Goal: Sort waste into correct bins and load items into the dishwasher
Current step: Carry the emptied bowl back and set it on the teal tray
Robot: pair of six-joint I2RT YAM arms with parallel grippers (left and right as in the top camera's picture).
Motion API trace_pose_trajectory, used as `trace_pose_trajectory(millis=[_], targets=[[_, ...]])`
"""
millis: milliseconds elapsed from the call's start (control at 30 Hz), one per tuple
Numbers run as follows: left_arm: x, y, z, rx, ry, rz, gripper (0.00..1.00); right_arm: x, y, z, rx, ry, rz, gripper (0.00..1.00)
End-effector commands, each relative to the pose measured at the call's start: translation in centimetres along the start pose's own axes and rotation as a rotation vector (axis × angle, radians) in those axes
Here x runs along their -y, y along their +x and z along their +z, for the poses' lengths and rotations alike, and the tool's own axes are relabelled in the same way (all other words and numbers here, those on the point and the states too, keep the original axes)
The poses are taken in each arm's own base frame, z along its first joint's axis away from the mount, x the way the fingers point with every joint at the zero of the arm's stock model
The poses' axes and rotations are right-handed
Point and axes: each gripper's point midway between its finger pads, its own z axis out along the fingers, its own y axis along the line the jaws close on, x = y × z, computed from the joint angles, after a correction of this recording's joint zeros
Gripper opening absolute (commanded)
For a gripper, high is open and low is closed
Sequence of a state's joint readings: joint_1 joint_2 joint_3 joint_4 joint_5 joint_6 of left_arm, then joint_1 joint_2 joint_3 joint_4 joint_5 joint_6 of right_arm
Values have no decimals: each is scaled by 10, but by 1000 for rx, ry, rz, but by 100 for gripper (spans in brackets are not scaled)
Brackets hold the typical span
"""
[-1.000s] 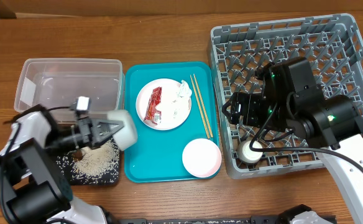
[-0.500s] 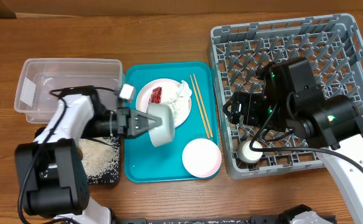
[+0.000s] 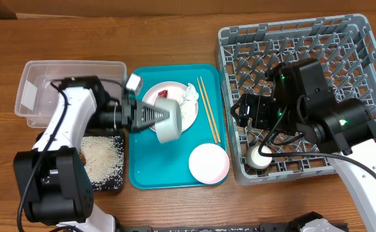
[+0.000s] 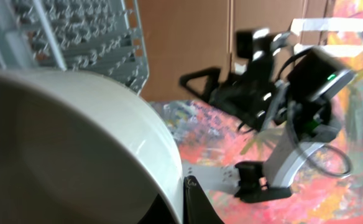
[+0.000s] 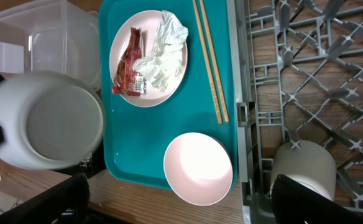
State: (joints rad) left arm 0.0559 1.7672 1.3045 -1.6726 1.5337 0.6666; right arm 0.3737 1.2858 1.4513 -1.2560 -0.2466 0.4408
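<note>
My left gripper (image 3: 154, 117) is shut on the rim of a pale bowl (image 3: 169, 123), held tipped on its side above the teal tray, over the near-left edge of the white plate (image 3: 187, 115). In the left wrist view the bowl (image 4: 76, 143) fills the lower left of the frame, its rim pinched by a dark finger (image 4: 198, 204). The plate carries a red wrapper (image 5: 127, 62) and a white tissue (image 5: 163, 43). Two chopsticks (image 3: 207, 109) lie beside it. A second bowl (image 3: 208, 162) sits at the tray's near right. My right gripper (image 3: 243, 111) hangs open over the dishwasher rack (image 3: 342, 38), where a white cup (image 3: 260, 158) stands.
The teal tray (image 3: 149, 167) lies between the bins and the rack. The clear tub (image 3: 72, 87) is at the far left. In front of it the black tray (image 3: 107, 183) holds a heap of rice grains (image 3: 101, 154).
My left arm has carried the bowl from above the black tray rightward onto the teal tray area, ending over the plate's edge. The right arm has stayed still.
</note>
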Motion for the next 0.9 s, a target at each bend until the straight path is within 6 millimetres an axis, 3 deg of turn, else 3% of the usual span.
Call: trace_pose_trajectory(millis=[0,100,167,267,333,433,533,667,867], targets=[[41,-21,-6,41,36,-68,4,-3,-4,-3,19,-4,-7,95],[52,-30,-7,25,-9,-68,4,-4,-4,-3,18,-6,-4,95],[29,-32,-11,-3,-202,-115,4,-4,-4,-3,17,-6,-4,95],[-29,-31,-43,13,-710,-229,4,-3,-4,-3,17,-6,-4,95],[-41,-28,-55,4,-888,-202,4,-4,-4,-3,18,-6,-4,95],[-41,-18,-49,-41,-988,-140,4,-4,-4,-3,18,-6,-4,96],[-54,-1,-52,-88,-1210,-126,4,-3,-4,-3,17,-6,-4,96],[-87,21,-36,-124,-1482,-98,4,-3,-4,-3,18,-6,-4,96],[-143,61,-8,-121,-1632,-96,4,-3,-4,-3,17,-6,-4,96]])
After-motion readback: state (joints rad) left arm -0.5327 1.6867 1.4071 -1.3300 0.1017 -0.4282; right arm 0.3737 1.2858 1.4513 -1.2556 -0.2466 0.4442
